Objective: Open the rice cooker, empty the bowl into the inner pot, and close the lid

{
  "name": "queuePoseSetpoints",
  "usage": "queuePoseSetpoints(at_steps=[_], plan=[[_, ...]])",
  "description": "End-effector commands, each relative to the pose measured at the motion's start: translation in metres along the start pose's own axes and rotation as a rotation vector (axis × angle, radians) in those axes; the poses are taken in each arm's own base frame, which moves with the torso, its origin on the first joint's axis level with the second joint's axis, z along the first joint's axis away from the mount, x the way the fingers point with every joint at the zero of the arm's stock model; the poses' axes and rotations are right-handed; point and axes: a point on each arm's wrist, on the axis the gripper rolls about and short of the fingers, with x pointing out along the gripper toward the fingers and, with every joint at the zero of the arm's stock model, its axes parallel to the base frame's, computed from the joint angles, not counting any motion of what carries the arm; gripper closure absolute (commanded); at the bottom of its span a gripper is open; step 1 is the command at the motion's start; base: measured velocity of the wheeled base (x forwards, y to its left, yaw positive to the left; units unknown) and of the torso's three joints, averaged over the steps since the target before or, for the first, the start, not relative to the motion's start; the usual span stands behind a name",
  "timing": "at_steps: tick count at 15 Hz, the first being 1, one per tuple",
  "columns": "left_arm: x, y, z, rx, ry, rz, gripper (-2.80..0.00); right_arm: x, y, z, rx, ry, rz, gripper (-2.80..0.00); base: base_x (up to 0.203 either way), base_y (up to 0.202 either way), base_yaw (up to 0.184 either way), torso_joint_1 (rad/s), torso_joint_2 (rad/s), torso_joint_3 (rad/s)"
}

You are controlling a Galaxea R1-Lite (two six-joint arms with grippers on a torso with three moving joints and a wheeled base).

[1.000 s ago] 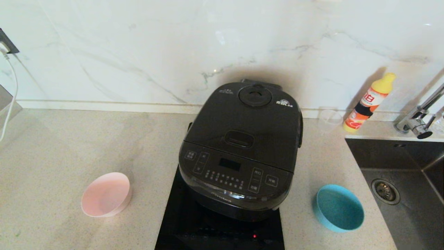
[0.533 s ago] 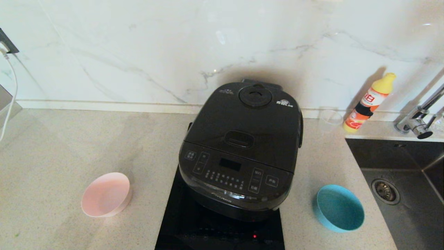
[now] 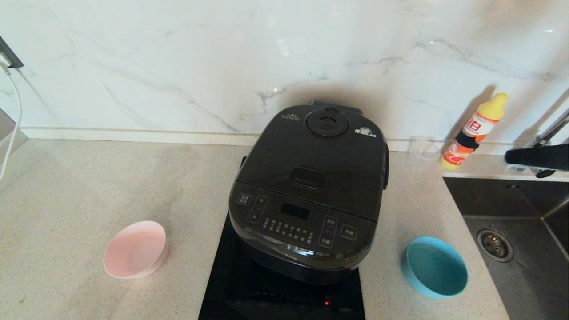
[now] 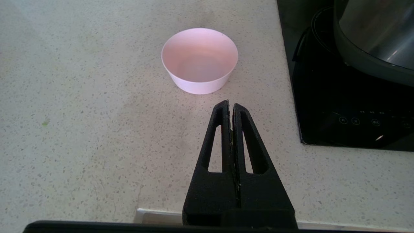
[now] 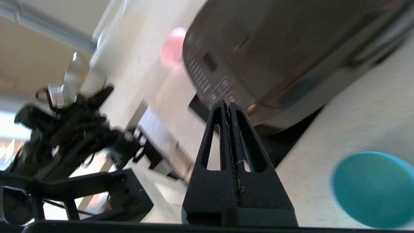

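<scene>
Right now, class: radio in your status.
Left tool shut, parked near pink bowl. Right tool shut, empty. Glossy black rice cooker lid closed.

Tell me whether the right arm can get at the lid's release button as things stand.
Probably yes. The right pincer, shut, hovers at the right over the sink edge. Nothing stands between it and the release button on the closed lid.

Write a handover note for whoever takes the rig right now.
Left gripper: jaws shut, empty, above the counter near the pale pink round bowl.
Right gripper: jaws shut, empty, in the air on the right over the sink side, tip pointing toward the glossy black rice cooker.
Black hinged lid is down; inner pot hidden. Teal round bowl sits right of the cooker.
Done: nothing. Left: open the lid, empty the bowl, close.
</scene>
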Motion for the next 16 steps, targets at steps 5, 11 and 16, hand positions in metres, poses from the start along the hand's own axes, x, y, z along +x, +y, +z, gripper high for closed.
queuePoseSetpoints(at_steps=[5, 11, 16], plan=[[0.000, 0.000, 0.000, 0.000, 0.003, -0.001, 0.00, 0.072, 0.008, -0.009, 0.024, 0.196, 0.069, 0.00, 0.000, 0.000, 0.000, 0.000, 0.00, 0.000], [0.000, 0.000, 0.000, 0.000, 0.002, -0.001, 0.00, 0.115, 0.018, -0.030, 0.022, 0.322, 0.028, 0.00, 0.000, 0.000, 0.000, 0.000, 0.00, 0.000], [0.000, 0.000, 0.000, 0.000, 0.002, 0.001, 0.00, 0.141, 0.029, -0.039, 0.029, 0.326, 0.016, 0.00, 0.000, 0.000, 0.000, 0.000, 0.00, 0.000]])
